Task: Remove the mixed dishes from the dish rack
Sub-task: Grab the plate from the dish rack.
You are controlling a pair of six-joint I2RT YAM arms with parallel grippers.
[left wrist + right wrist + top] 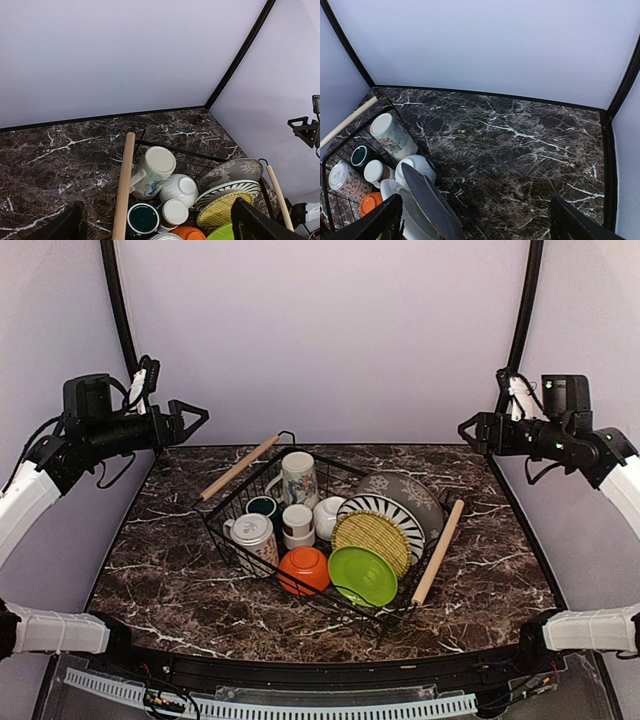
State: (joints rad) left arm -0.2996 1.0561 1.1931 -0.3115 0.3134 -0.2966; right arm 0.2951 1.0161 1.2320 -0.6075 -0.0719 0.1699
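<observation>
The black wire dish rack (222, 528) stands mid-table with wooden handles at its left (240, 466) and right (438, 550). It holds a lime-green plate (362, 575), woven yellow plate (372, 540), striped plate (385, 512), grey plate (410, 492), orange bowl (304, 568), white bowl (328, 515), two patterned mugs (298, 478), a dark green cup (262, 506) and a small white cup (297, 522). My left gripper (198, 422) is open and empty, high above the table's far left. My right gripper (466, 432) is open and empty, high at the far right.
The dark marble table (160, 570) surrounds the rack on all sides. Pale walls with black corner posts (122, 320) close the back and sides. The left wrist view shows the rack's left handle (123, 185); the right wrist view shows the grey plate's edge (427, 202).
</observation>
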